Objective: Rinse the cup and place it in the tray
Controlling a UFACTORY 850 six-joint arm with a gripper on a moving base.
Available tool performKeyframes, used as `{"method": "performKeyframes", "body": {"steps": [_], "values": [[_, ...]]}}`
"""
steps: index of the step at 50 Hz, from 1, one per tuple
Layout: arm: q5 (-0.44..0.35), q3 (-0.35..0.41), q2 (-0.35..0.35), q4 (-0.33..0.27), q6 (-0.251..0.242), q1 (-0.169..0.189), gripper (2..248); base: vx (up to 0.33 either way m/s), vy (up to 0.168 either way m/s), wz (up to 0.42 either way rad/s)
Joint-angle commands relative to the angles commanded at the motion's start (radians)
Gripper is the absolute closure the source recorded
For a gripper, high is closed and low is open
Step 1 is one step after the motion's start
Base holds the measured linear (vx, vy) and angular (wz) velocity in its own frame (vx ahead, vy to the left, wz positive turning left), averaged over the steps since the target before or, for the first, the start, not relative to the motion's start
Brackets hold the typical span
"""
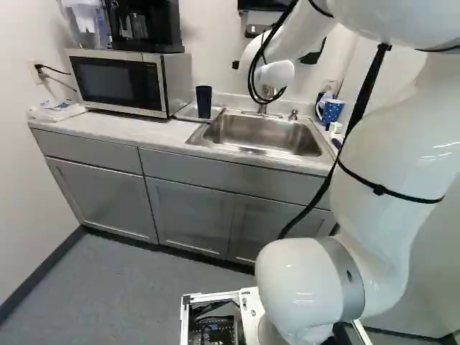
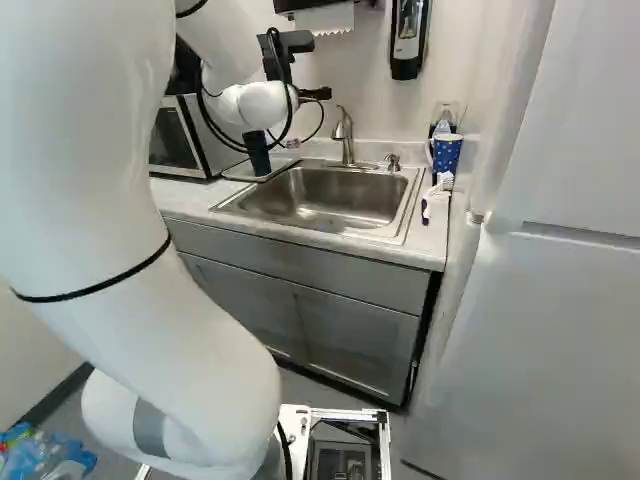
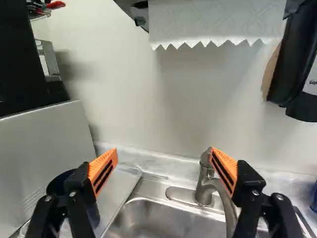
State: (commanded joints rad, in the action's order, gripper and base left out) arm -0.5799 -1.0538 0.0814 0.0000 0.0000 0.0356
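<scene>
My gripper (image 2: 318, 94) shows partly past the wrist in the right base view, above the sink's back left area. In the wrist view the gripper (image 3: 164, 161) stands open, nothing held between its orange pads. The dark blue cup (image 1: 204, 102) stands upright between microwave and sink; in the wrist view the cup (image 3: 92, 213) is partly hidden behind one finger. It appears to stand on the flat tray (image 3: 118, 191) left of the basin. The steel sink (image 1: 262, 134) has its faucet (image 3: 204, 181) ahead of the gripper, nearer the other finger.
The microwave (image 1: 118, 80) stands left of the tray, with a black appliance on top. Right of the sink are a soap pump (image 2: 393, 162), a blue dotted cup (image 2: 447, 152) and a brush (image 2: 436, 192). Paper towel (image 3: 213, 22) and a dispenser (image 2: 408, 38) hang on the wall.
</scene>
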Motion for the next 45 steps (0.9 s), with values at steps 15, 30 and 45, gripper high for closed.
{"method": "performKeyframes", "body": {"steps": [15, 30, 45], "values": [[0.08, -0.056, 0.054, 0.0, 0.0, -0.001, 3, 0.0, 0.0, 0.0], [0.16, -0.116, 0.109, 0.0, 0.0, 0.006, 3, 0.0, 0.0, 0.0], [0.226, -0.179, 0.165, 0.0, 0.0, 0.018, 3, 0.0, 0.0, 0.0]]}}
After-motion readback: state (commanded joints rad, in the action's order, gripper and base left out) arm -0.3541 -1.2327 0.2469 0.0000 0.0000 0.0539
